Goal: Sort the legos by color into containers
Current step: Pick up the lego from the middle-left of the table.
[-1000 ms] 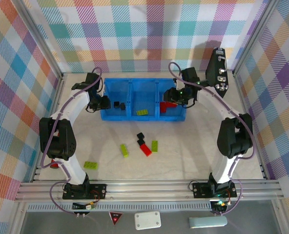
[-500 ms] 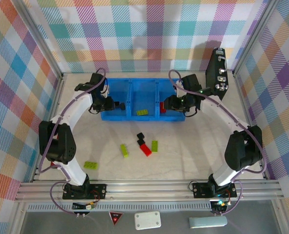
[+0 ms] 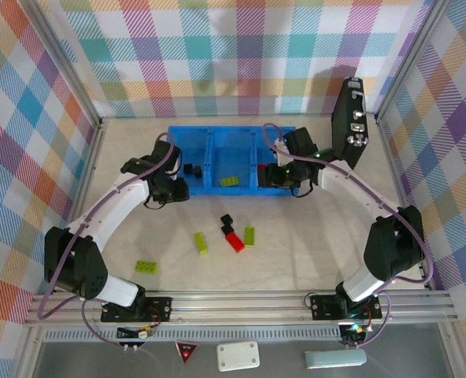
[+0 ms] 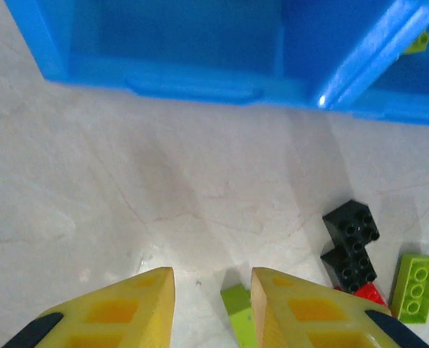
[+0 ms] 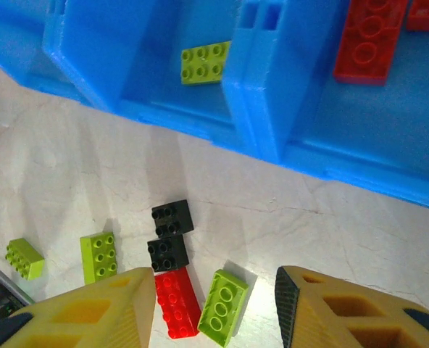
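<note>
Starting with the surface [image 3: 327, 236], you have a pale marbled top with the blue tray [image 3: 233, 131] lying across its far half and the tall black case [image 3: 351, 118] standing off the tray's right end. The tray's three compartments are already seeded. The left one holds two black bricks [image 3: 191, 168], the middle a lime-green brick [image 3: 231, 181], and the right a red brick [image 5: 370, 32].

Your left gripper [image 3: 176, 189] hangs at the tray's front-left corner. Your right gripper [image 3: 275, 178] sits over the front wall by the right compartment. Both wrist views show the yellow fingers spread apart with nothing pinched between them.

Six legos lie loose on the near surface. A tight cluster sits in front of the middle compartment, made up of two black cubes [image 3: 227, 224], a loose red brick [image 3: 234, 242] and a green brick [image 3: 249, 235] just beside the red. An angled green brick [image 3: 201, 242] lies a little to their left. A lone green brick [image 3: 146, 266] rests well apart, near the left arm.

You look to be between deliveries, with both grippers empty and a fresh pick to choose. The right wrist view has the green brick beside the red one lying roughly under its gap, so that seems the natural target. Lower with the fingers across its narrow sides so you do not catch the red neighbour. Then carry it to the middle compartment. The left gripper could take the angled green brick, which lies on the surface below its fingers.
</note>
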Controlling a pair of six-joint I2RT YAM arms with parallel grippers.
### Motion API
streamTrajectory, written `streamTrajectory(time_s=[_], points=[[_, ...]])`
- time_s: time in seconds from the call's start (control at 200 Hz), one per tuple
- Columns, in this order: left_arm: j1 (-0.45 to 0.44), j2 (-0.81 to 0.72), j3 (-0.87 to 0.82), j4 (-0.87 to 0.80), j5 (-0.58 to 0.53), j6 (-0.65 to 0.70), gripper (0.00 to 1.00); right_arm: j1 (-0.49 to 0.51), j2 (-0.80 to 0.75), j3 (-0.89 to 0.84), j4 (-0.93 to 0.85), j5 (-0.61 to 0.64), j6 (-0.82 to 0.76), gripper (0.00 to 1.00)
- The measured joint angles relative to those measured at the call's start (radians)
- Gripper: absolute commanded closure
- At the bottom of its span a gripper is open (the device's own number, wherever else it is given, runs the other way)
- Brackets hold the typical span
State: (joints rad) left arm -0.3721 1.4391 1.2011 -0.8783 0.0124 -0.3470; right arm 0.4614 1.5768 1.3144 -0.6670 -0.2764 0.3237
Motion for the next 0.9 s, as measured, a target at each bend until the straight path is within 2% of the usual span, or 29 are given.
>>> streamTrajectory(time_s=[0.525,0.74,0.9], points=[[-0.296,-0.182,-0.148,-0.118,-0.185,-0.303,0.65,0.105,-0.046,-0.032,0.054,0.056,0.013,0.51],[-0.352,-0.239,-0.156,-0.172,-0.244,-0.388,0.65,0.169,-0.047,-0.057,0.076,0.073,0.027,0.51],[-0.358,-0.306,-0.163,-0.194,-0.262,-0.415,0.65,0.195,-0.047,-0.057,0.070,0.082,0.021,0.50]])
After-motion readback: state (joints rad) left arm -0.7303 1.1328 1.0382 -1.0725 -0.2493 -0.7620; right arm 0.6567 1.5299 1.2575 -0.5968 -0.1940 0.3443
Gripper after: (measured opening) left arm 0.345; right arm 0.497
